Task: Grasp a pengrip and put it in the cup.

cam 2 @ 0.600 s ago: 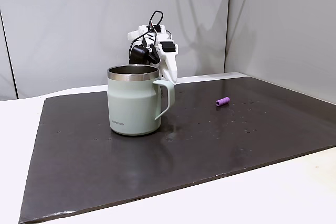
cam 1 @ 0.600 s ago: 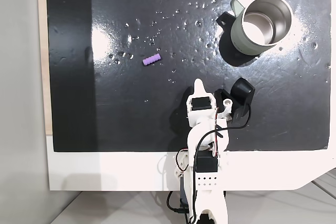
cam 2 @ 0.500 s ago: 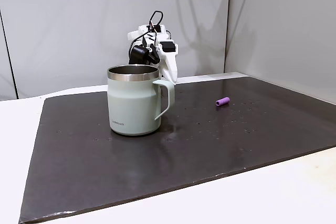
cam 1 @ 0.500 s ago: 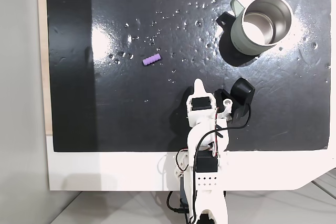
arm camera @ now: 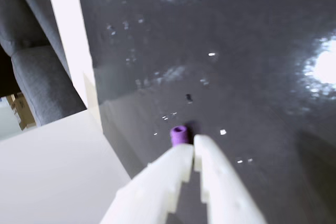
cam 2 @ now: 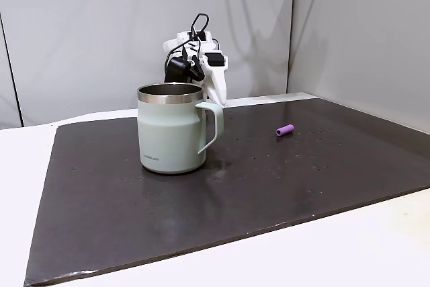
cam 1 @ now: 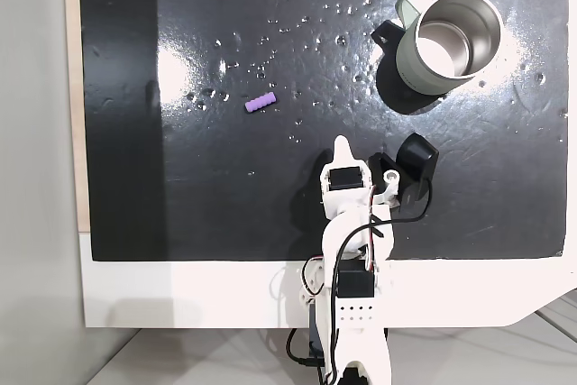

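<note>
Pengrip lies on the dark mat of the table, well apart from the cup, whose steel inside looks empty. End effector closed, gripping nothing.

**Surfaces and finishes**

The mat looks glossy black, pitted and glaring. The cup has matt sage walls with a shiny steel rim. The pengrip looks ribbed, dull rubber. The gripper is smooth white plastic.
</note>
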You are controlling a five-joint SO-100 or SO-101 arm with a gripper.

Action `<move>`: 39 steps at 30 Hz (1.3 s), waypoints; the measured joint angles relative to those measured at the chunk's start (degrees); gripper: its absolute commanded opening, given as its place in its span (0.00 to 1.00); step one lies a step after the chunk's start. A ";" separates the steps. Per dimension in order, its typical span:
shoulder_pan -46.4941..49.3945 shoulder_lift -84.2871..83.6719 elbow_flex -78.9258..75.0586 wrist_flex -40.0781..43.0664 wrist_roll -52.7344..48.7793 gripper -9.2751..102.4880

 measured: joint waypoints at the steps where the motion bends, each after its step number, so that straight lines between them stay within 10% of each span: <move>1: -0.35 -0.09 -1.93 1.14 -0.79 0.08; 18: -12.48 -53.09 -47.55 11.51 1.85 0.15; 39: -20.30 -93.69 -69.26 12.66 12.66 0.28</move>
